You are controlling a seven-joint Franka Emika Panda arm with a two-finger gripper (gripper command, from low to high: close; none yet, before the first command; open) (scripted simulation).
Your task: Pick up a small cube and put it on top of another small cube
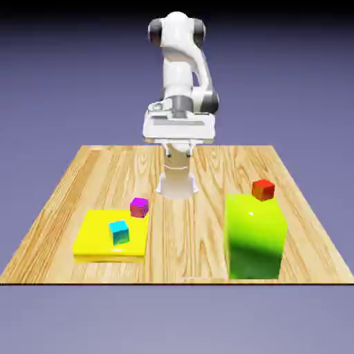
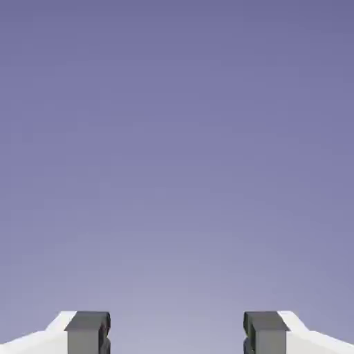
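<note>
Claw (image 2: 177, 333): spread, its two grey fingertips (image 2: 88, 333) well apart at the bottom of the hand view, with only backdrop (image 2: 177, 166) showing between them.
Arm (image 1: 178, 69): white, raised over the far part of the worktop (image 1: 187, 242), with the hand (image 1: 179, 128) in front of the upper links and above the base (image 1: 177, 185). The base stands near the middle of the worktop's width, towards the far edge.
Red cube (image 1: 263, 190): small and glossy, towards the worktop's right edge in the exterior view. It shows at the far edge of the green block's top, its lower part overlapping that edge in the picture; whether it rests on the block I cannot tell for certain.
Green block (image 1: 254, 238): tall, bright on top and darker down its front, near the worktop's near right corner.
Yellow slab (image 1: 93, 242): low and flat, towards the near left corner of the worktop.
Cyan cube (image 1: 119, 233): small, on the yellow slab, right of its middle, turned slightly askew.
Magenta cube (image 1: 139, 207): small, at the slab's far right corner, apart from the cyan cube and well apart from the red one.
Hand view: plain blue-violet, paler towards the bottom.
</note>
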